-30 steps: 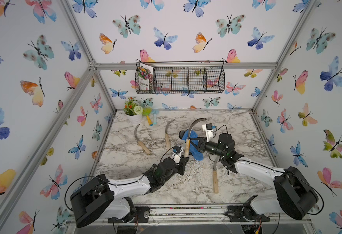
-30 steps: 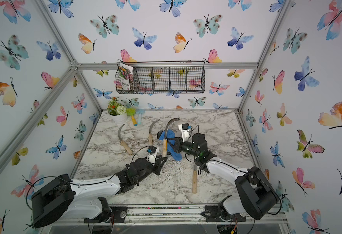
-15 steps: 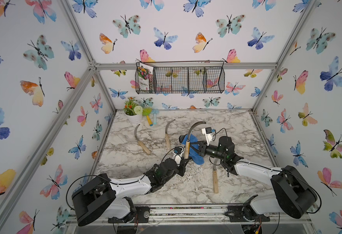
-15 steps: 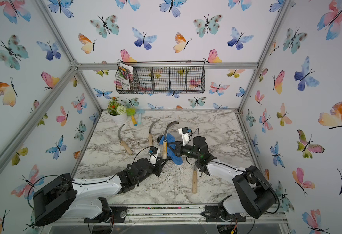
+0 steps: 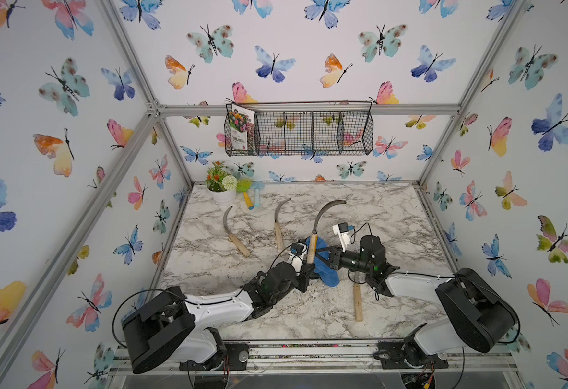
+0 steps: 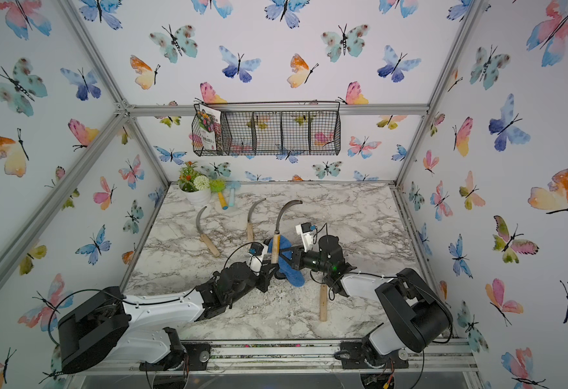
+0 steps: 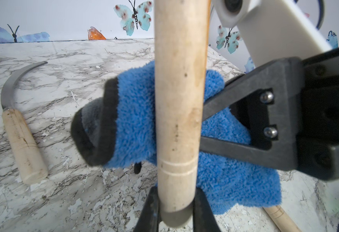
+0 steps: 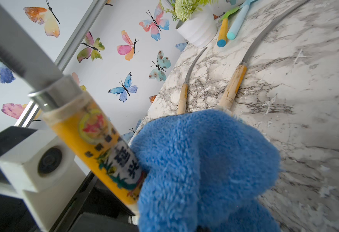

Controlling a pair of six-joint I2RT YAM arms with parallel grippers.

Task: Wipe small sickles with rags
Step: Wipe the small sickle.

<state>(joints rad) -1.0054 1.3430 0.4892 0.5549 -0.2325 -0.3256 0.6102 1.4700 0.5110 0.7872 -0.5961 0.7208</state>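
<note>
My left gripper (image 7: 175,209) is shut on the butt of one small sickle's pale wooden handle (image 7: 179,100) and holds it upright; its grey blade (image 5: 323,212) curves up toward the back. My right gripper (image 5: 326,257) is shut on the blue fluffy rag (image 5: 326,274), which presses against that handle (image 6: 275,249) from the right. In the right wrist view the rag (image 8: 204,160) hides the jaws and touches the handle's yellow label (image 8: 96,136). Three more sickles lie flat: two (image 5: 233,232) (image 5: 279,222) at the back left, one (image 5: 357,303) under the right arm.
A white flower pot (image 5: 223,197) stands in the back left corner, with yellow (image 5: 248,202) and light-blue (image 5: 257,197) handled toy tools beside it. A black wire basket (image 5: 299,133) hangs on the back wall. Both arms meet at the marble table's (image 5: 393,215) middle.
My right gripper has drawn the rag down the held sickle, toward the table's front. The left gripper with the sickle has shifted only slightly.
</note>
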